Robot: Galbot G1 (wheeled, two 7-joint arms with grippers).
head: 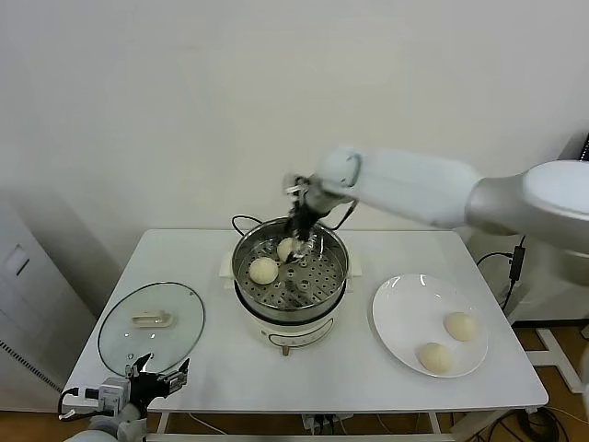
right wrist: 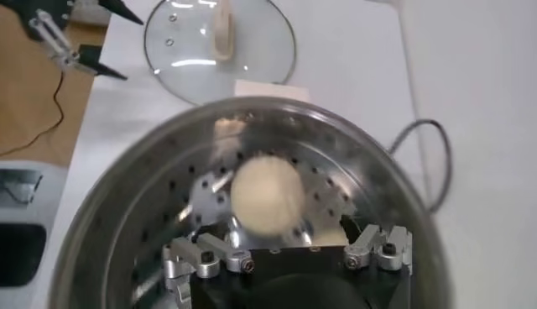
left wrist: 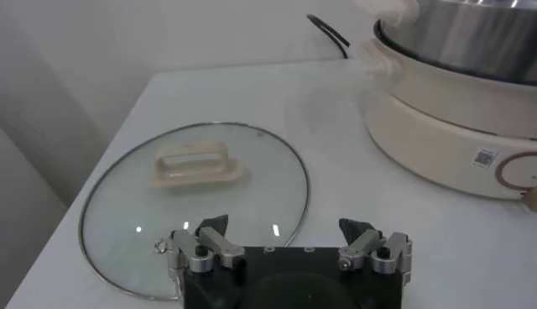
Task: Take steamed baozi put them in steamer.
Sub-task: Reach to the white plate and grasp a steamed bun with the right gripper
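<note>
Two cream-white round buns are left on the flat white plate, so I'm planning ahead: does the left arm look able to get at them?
Probably not easily. The left gripper sits open at the table's near left corner by the glass lid, and the steel steamer stands between it and the white plate holding the two buns.

A glass lid (head: 151, 325) with a cream handle (head: 151, 320) lies flat on the white table (head: 230, 368), just ahead of the left pincer (head: 158, 376). A white plate (head: 405, 313) sits well off from the right pincer (head: 299, 247).
</note>
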